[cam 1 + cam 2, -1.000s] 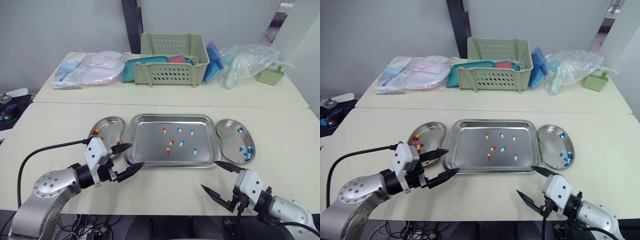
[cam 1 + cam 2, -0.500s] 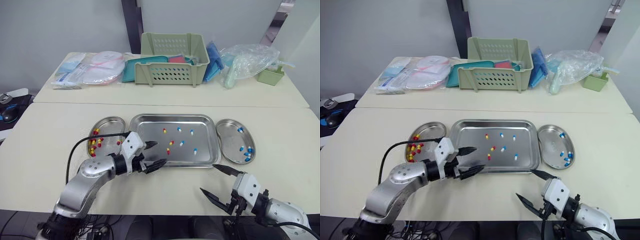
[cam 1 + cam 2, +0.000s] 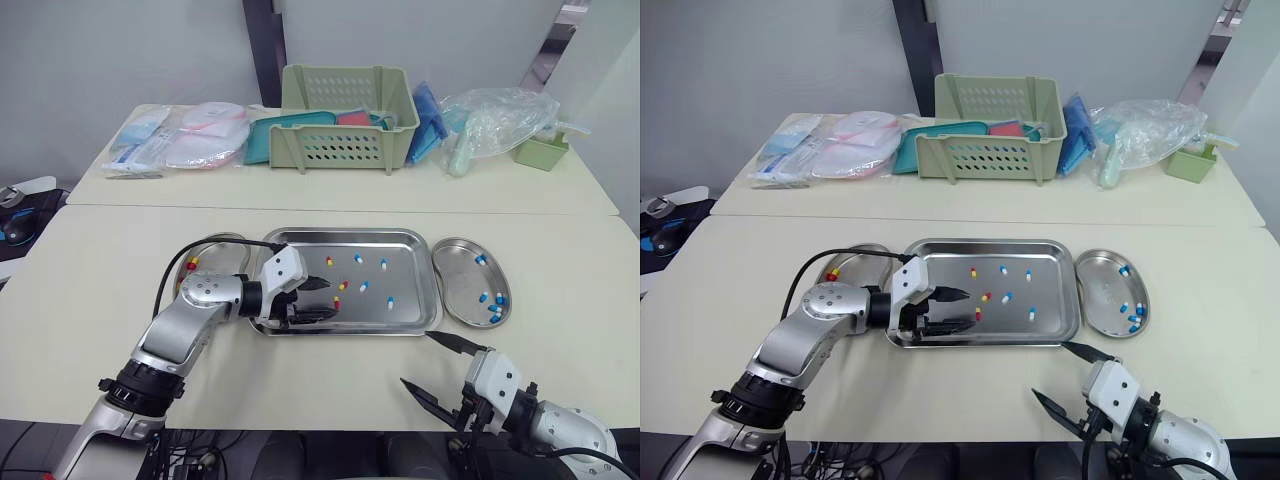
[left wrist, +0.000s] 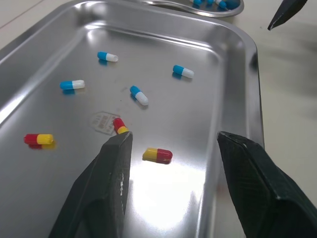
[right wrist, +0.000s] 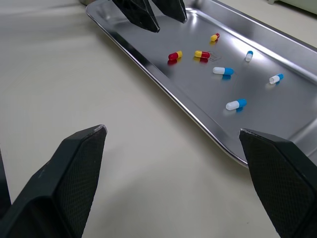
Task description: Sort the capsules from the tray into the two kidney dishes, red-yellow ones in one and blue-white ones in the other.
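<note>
The steel tray (image 3: pixel 345 233) holds several capsules: red-yellow ones (image 3: pixel 342 286) and blue-white ones (image 3: pixel 364 286). My left gripper (image 3: pixel 330 299) is open, low over the tray's left half, and a red-yellow capsule (image 4: pixel 157 155) lies between its fingertips, untouched. The left kidney dish (image 3: pixel 215 243), partly behind my arm, holds red-yellow capsules (image 3: pixel 190 264). Several blue-white capsules (image 3: pixel 492 299) lie in the right kidney dish (image 3: pixel 462 262). Open and holding nothing, my right gripper (image 3: pixel 420 360) hovers over the table's front edge, right of the tray's near corner.
Behind the tray, on the far table, stand a green basket (image 3: pixel 348 118), packets (image 3: pixel 180 140) at the left, a plastic bag (image 3: pixel 495 120) and a small green box (image 3: pixel 540 152) at the right. Bare tabletop (image 3: pixel 340 385) lies in front of the tray.
My left gripper has swung right, from beside the left kidney dish to over the tray's left half, staying open. The right gripper has hardly moved.
</note>
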Robot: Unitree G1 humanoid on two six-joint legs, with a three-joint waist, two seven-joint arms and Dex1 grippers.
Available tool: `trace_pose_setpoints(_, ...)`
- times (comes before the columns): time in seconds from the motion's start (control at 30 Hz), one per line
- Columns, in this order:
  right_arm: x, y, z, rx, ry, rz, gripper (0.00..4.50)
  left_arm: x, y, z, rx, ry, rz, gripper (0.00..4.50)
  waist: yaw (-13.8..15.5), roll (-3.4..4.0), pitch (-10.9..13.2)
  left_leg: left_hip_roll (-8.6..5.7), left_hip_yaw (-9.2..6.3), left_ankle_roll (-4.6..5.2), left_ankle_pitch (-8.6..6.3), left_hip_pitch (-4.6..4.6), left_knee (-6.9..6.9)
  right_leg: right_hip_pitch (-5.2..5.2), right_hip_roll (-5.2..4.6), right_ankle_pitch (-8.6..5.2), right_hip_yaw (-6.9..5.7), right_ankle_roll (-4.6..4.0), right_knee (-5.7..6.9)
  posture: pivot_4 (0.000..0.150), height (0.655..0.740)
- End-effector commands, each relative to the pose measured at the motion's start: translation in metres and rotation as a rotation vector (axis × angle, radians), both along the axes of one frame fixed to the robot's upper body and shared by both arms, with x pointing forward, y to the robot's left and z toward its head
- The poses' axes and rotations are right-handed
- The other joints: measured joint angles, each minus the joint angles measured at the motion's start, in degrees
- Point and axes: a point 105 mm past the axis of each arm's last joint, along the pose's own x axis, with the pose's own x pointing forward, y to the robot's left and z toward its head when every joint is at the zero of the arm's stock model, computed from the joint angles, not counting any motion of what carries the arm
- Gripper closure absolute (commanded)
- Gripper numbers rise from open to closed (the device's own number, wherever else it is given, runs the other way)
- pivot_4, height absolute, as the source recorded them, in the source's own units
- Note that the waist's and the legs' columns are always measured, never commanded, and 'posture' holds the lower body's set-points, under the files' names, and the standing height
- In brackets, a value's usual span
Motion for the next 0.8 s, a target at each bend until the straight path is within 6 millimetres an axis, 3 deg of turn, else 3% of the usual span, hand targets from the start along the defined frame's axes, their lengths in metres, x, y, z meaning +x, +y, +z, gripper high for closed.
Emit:
trace_pose_setpoints(0.03, -0.002, 0.004, 0.008, 0.014, -0.031, 0.01, 0.0, 0.0, -0.005, 0.003, 0.019, -0.035, -0.047, 1.72, -0.02, 0.0, 0.0, 0.0, 0.0, 0.0, 0.0, 0.0, 0.0, 0.0, 0.0, 0.0, 0.0, 0.0, 0.0, 0.15, 0.74)
trace_pose_setpoints(0.8, -0.003, 0.007, 0.014, 0.022, -0.017, 0.0, 0.0, 0.016, -0.019, -0.022, 0.111, -0.005, -0.117, 1.72, 0.0, 0.01, -0.01, -0.01, -0.04, 0.0, 0.0, -0.01, 0.04, 0.01, 0.0, 0.0, -0.03, 0.0, 0.01, 0.15, 0.74)
